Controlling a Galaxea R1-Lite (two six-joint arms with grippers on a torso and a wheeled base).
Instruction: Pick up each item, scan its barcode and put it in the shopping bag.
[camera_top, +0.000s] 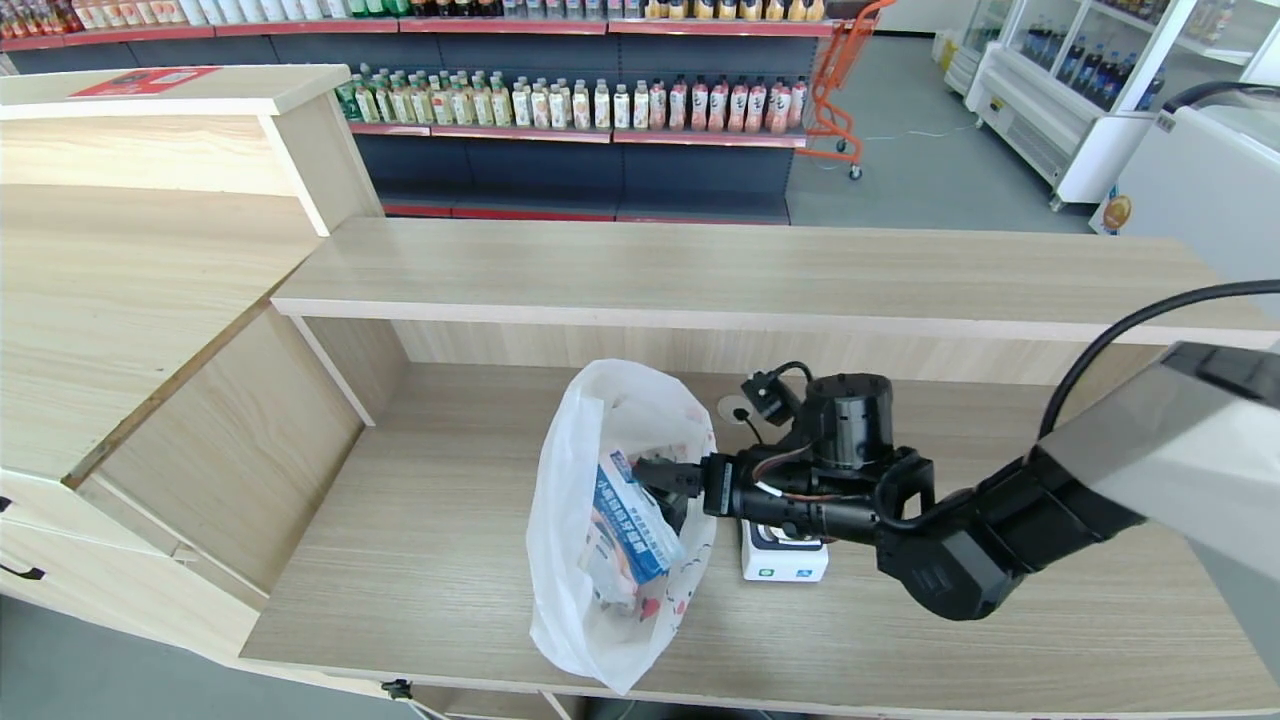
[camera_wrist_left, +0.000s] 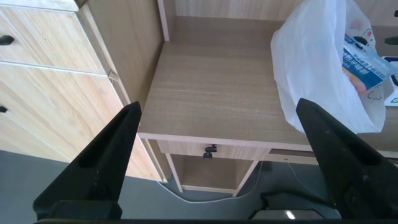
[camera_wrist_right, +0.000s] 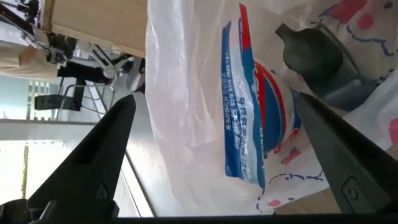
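Head view has a white plastic bag (camera_top: 590, 600) standing open on the lower wooden counter (camera_top: 430, 570), close to its near edge and about midway along. A blue and white packet (camera_top: 628, 522) sits inside it, leaning toward the right, its top just under the bag's mouth. The right arm comes in from the right, low over the counter, and the right gripper (camera_top: 668, 478) is at the bag's mouth, just above the packet. In the right wrist view, that gripper's fingers (camera_wrist_right: 93, 165) stand wide apart with the packet between them, and they seem to be clear of it, though the plastic folds make contact hard to rule out. A small white scanner (camera_top: 785, 558) rests on the counter just right of the bag, partly under the arm. In the left wrist view, the left gripper (camera_wrist_left: 217, 107) hangs off the near side of the counter, left of the bag, with its fingers spread wide and nothing between them. A raised ledge (camera_top: 750, 270) runs along the far side of the counter. Beyond it, shelves (camera_top: 560, 135) carry rows of bottles (camera_top: 600, 103), and an orange cart (camera_top: 840, 70) stands at their right end.
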